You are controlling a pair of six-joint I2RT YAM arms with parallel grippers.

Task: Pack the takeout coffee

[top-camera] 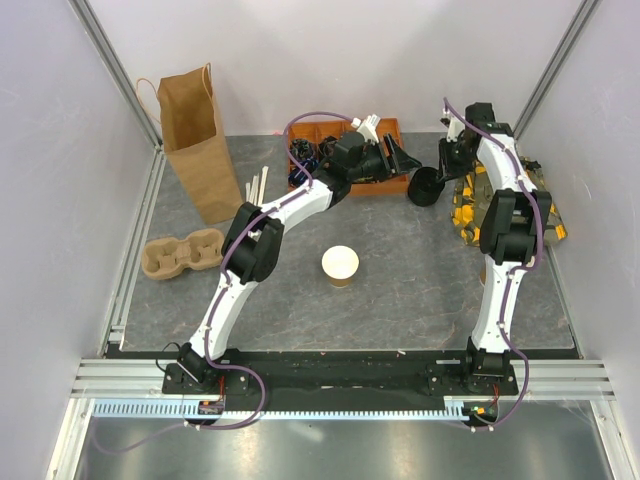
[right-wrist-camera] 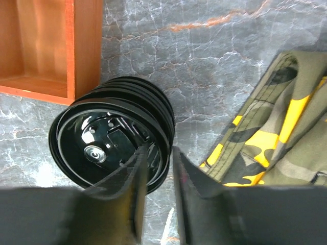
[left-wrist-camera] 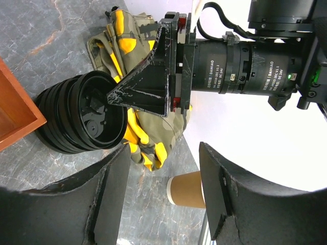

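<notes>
The takeout coffee's tan paper cup (top-camera: 340,266) stands upright mid-table, white inside showing, with no lid on it. A stack of black lids (top-camera: 425,187) (left-wrist-camera: 82,115) (right-wrist-camera: 112,132) stands upright right of the orange tray. My right gripper (top-camera: 441,171) (right-wrist-camera: 159,150) reaches down onto the stack. Its jaws are a narrow gap apart around the top lid's rim, one finger (left-wrist-camera: 145,84) inside the lid and the other outside. My left gripper (top-camera: 400,158) (left-wrist-camera: 163,153) hovers open and empty beside the tray, facing the lids.
An orange wooden tray (top-camera: 345,158) (right-wrist-camera: 84,48) sits at the back. A camouflage cloth (top-camera: 505,210) (right-wrist-camera: 276,122) lies by the right arm. A brown paper bag (top-camera: 195,140) and a pulp cup carrier (top-camera: 183,253) are at the left. Another tan cup (left-wrist-camera: 186,189) is near the cloth.
</notes>
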